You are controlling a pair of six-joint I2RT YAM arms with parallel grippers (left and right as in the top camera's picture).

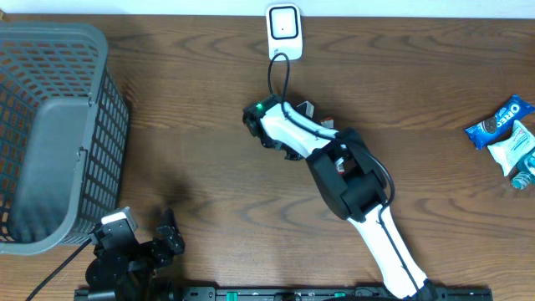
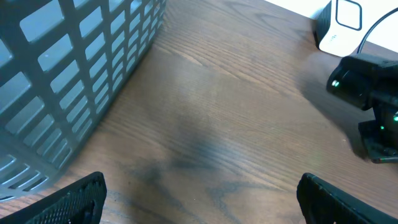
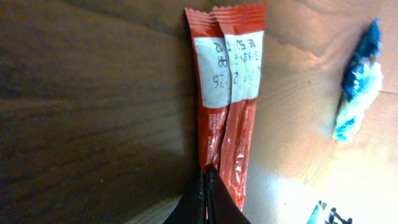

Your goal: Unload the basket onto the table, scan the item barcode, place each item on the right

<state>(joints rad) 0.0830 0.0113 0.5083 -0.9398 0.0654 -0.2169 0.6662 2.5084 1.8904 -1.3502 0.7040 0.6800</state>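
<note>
You are looking at a red sachet (image 3: 231, 124) in the right wrist view. It is showing as two narrow glossy strips lying side by side and touching along their length; whether they are joined or separate you cannot tell. Each strip is carrying a white printed panel near its upper end, with dark lettering running sideways and too blurred to read. The upper ends are finishing in a serrated crimp.

The sachet's long axis is running nearly top to bottom in that frame, leaning slightly so the crimped end is pointing toward the upper middle and the other end toward the bottom centre. The right fingers (image 3: 208, 196) are clenching the sachet's middle, pinched tight together on it. Whether the sachet is lying on the bench (image 1: 209, 150) or hanging just above it is not clear.

In the overhead view the sachet is sitting near the centre of the frame, mostly hidden under the right arm's wrist, just below the white scanner (image 1: 283, 29) at the upper centre. Only a sliver of red is peeking out there.

The left fingers (image 1: 140, 242) are standing spread wide and grasping nothing, at the lower left beside the grey basket (image 1: 109, 109). Blue packets (image 1: 500, 123) are lying at the right edge.
</note>
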